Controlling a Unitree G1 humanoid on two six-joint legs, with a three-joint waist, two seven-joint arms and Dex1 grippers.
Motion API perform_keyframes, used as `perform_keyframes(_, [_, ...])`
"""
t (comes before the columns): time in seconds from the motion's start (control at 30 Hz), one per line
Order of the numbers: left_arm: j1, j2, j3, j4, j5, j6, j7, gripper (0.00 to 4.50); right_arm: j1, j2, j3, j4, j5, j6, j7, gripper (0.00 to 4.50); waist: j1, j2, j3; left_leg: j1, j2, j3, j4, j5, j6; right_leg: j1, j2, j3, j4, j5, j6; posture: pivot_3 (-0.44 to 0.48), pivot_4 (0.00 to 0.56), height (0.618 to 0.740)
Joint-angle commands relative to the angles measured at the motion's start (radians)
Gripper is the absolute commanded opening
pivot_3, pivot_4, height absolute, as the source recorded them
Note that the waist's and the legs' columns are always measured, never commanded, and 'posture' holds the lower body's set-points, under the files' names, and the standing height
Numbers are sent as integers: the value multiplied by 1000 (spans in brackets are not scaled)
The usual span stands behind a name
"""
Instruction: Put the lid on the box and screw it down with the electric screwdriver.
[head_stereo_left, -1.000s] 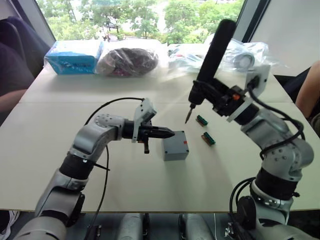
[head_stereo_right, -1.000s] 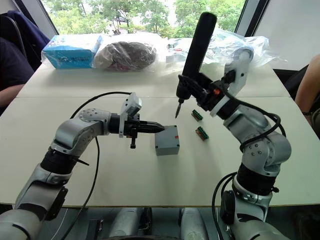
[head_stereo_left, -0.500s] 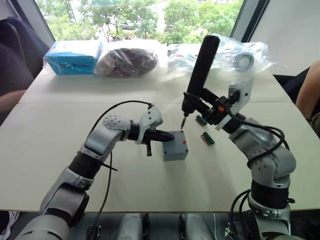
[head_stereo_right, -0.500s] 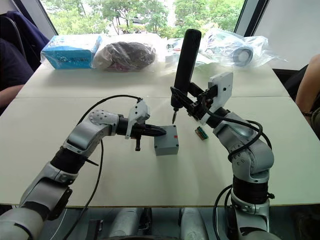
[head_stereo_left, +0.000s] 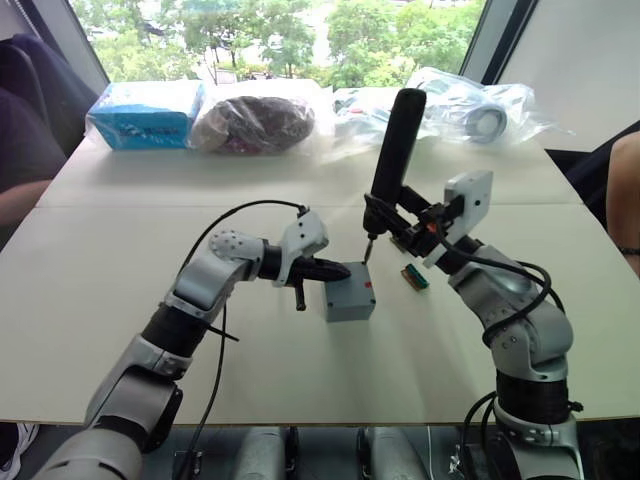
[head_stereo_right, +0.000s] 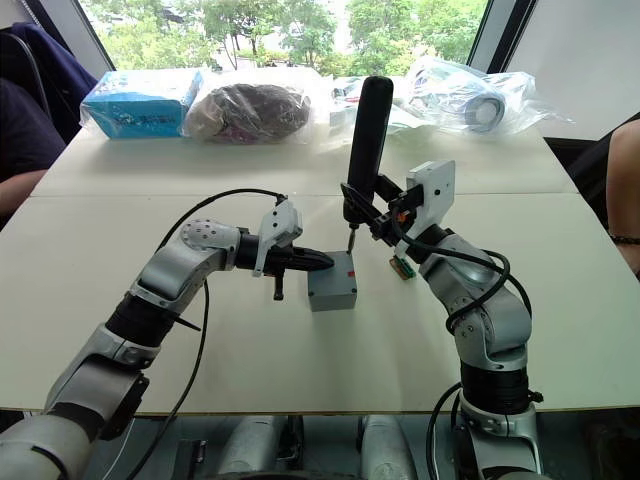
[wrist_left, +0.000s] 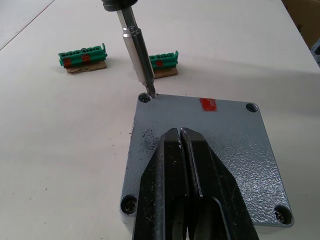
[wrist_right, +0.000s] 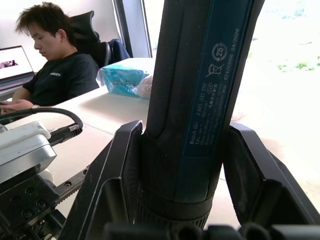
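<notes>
Grey plastic, head views: the box (head_stereo_left: 350, 297) sits mid-bench with the lid (wrist_left: 200, 150) already on top, red mark facing up near one edge. Looks stiff and light, so I'd guess it slides on the smooth bench (head_stereo_left: 300, 380) if nobody pins it.

Left side, head views: left gripper (head_stereo_left: 335, 267) comes in level from the robot's left, tips resting on the lid's far half.

Right side, head views: right gripper (head_stereo_right: 385, 218) carries the screwdriver (head_stereo_right: 366, 140) near upright, bit pointing down at the box's far corner. Two green blocks (head_stereo_right: 402, 266) lie just beside the box on the robot's right.

Left wrist view: jaws pressed together, lying flat on the lid like a hold-down finger, pinching nothing. The metal bit's tip is at the corner screw hole (wrist_left: 145, 98). Screw heads show in the other corners. Can't tell if the bit is properly seated.

Right wrist view: jaws clamped around the screwdriver's black barrel, low on the body. A seated person (wrist_right: 55, 65) is in the background.

Handling take: the tool is long and top-heavy, so that low grip near the bit end seems right; the barrel looks rubbery, shouldn't slip. Lid is rigid, so pressing on the flat top, away from the corners, should be safe.
</notes>
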Motion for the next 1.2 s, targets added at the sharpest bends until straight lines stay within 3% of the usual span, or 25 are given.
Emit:
perform_keyframes(0.03, [14, 9, 2, -14, 13, 13, -2, 0, -8, 6, 3, -20, -8, -49, -10, 1950, 0, 0, 0, 0, 0, 0, 0, 0, 0, 0, 0, 0, 0, 0, 0, 0, 150, 740])
perform_keyframes(0.3, [15, 8, 3, -16, 12, 16, 0, 0, 10, -30, 27, 0, -50, -86, 5, 1950, 1, 0, 0, 0, 0, 0, 0, 0, 0, 0, 0, 0, 0, 0, 0, 0, 150, 740])
perform_keyframes(0.7, [38, 16, 1, -28, 17, 12, -4, 0, 175, -52, 145, -6, -131, -156, 32, 1950, -1, -4, -5, 10, 0, 0, 0, -3, 5, 10, 0, 0, -1, 0, 0, 0, 150, 740])
perform_keyframes(0.87, [39, 9, -2, -29, 22, 11, -1, 0, 177, -50, 160, 17, -135, -149, 28, 1950, -3, -8, -8, 18, 1, -1, -1, -4, 7, 18, 0, 0, -2, -1, 0, 0, 150, 740])
perform_keyframes(1.2, [41, -1, 2, -23, 34, 5, 7, 0, 158, -30, 163, 96, -140, -148, 26, 1950, -2, -10, -10, 19, 1, -1, -1, -4, 7, 19, 0, 0, -2, -1, -1, 0, 150, 740])
